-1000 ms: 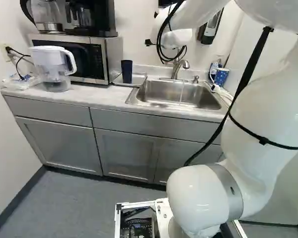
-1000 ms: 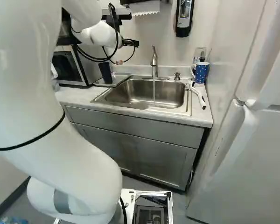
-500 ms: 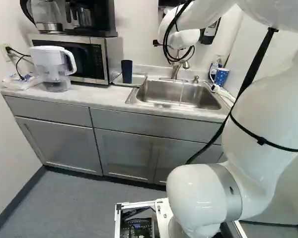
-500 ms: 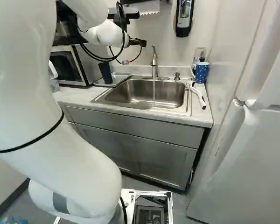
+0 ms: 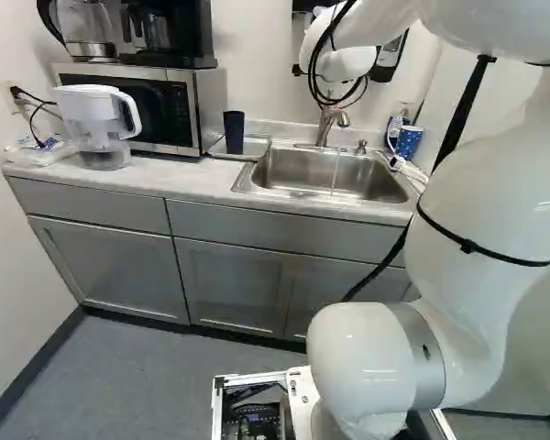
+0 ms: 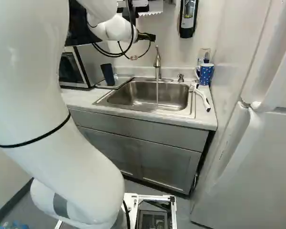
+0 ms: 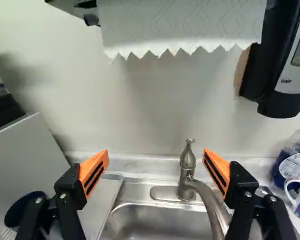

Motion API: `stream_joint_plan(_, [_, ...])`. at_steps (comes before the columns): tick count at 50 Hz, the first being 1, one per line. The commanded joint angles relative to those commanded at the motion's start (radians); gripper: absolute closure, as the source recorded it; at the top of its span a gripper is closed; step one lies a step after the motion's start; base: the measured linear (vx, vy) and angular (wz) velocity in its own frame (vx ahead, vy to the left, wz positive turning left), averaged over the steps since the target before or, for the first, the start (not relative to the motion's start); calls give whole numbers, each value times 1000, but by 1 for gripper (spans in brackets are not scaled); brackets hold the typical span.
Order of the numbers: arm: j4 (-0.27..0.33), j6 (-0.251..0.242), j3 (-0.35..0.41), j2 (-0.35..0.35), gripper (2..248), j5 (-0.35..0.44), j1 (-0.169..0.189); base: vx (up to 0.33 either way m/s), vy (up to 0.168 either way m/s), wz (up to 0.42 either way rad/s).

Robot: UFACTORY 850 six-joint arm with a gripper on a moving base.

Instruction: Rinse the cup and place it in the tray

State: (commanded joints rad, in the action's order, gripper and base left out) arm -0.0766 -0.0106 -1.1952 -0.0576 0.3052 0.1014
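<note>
One dark cup (image 6: 107, 74) stands low beside the gripper (image 6: 147, 36)

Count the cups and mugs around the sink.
2: the dark cup between microwave and sink, and the dotted mug by the white brush. The arm may hide more.

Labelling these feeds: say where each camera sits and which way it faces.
Left base view: behind the arm, to its left, facing the sink; arm right of middle.
Right base view: behind, to its right, facing that sink; arm left of middle.
Wrist view: at the arm's end, facing the faucet along the open pincer.
Shared: sink, faucet.
</note>
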Motion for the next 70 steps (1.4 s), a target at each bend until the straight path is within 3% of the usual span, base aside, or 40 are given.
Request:
stream_joint_plan(36, [9, 0, -238, -155, 3, -131, 31, 0, 0, 0])
stream_joint_plan(55, [25, 0, -274, -152, 3, -236, 31, 0, 0, 0])
stream_joint_plan(70, [25, 0, -295, -165, 3, -240, 30, 0, 0, 0])
